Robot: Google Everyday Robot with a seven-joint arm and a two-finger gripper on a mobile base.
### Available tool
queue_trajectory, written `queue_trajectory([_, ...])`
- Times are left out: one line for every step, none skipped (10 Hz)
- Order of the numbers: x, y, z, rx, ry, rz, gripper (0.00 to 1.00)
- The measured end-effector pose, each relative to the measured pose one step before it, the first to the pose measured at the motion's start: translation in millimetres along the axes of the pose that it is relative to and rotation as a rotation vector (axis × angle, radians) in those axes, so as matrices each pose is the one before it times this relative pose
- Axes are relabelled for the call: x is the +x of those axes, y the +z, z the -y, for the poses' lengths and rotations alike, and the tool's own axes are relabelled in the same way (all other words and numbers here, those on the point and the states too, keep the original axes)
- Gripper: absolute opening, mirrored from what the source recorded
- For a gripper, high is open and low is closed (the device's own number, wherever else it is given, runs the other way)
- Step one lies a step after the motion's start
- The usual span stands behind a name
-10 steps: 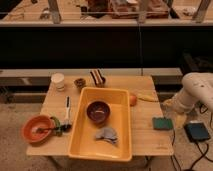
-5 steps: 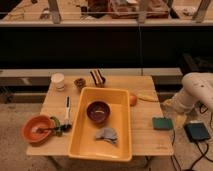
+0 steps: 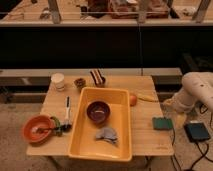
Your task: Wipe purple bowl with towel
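Note:
The purple bowl (image 3: 98, 111) stands upright in the far half of a yellow tub (image 3: 79, 131) on the wooden table. Just in front of it, on the tub's floor, the grey-blue towel (image 3: 107, 134) lies crumpled. My white arm comes in from the right. Its gripper (image 3: 173, 106) hangs by the table's right edge, well to the right of the tub. It is open and holds nothing.
An orange bowl (image 3: 37, 128) with utensils sits at the front left, a black-handled tool (image 3: 67, 107) beside it. A white cup (image 3: 58, 81), a small dish (image 3: 79, 82) and a striped object (image 3: 97, 76) line the back. An orange fruit (image 3: 132, 99), a banana (image 3: 146, 97) and a green sponge (image 3: 162, 123) lie at the right.

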State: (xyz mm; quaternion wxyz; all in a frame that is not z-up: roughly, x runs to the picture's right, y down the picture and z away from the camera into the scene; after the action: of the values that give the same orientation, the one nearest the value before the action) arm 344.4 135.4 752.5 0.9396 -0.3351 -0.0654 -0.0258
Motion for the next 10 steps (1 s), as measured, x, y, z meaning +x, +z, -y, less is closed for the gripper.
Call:
queue_trajectory([-13.67, 0.59, 5.56, -0.00980, -0.02464, -0.00600, 0.80])
queue_trajectory([-15.90, 0.22, 4.75, -0.00717, -0.01904, -0.00427, 0.80])
queue_trajectory([-20.66, 0.24, 4.53, -0.00769, -0.02402, -0.00363, 0.80])
queue_trajectory([-19.54, 0.22, 4.14, -0.00621, -0.02315, -0.00265, 0.80])
queue_trajectory([-26.77, -0.36, 7.22, -0.00026, -0.03186, 0.00108, 0.80])
queue_trajectory([-14.79, -3.67, 1.70, -0.00073, -0.03587, -0.00274, 0.80])
queue_trajectory([-13.42, -7.33, -0.44, 0.00029, -0.03770, -0.00544, 0.80])
queue_trajectory([-18.68, -9.86, -2.92, 0.00028, -0.04689, -0.00912, 0.80])
queue_trajectory([-19.59, -7.17, -1.05, -0.00040, -0.04581, -0.00614, 0.80])
queue_trajectory([-15.48, -4.67, 1.21, -0.00017, -0.04104, -0.00013, 0.80])
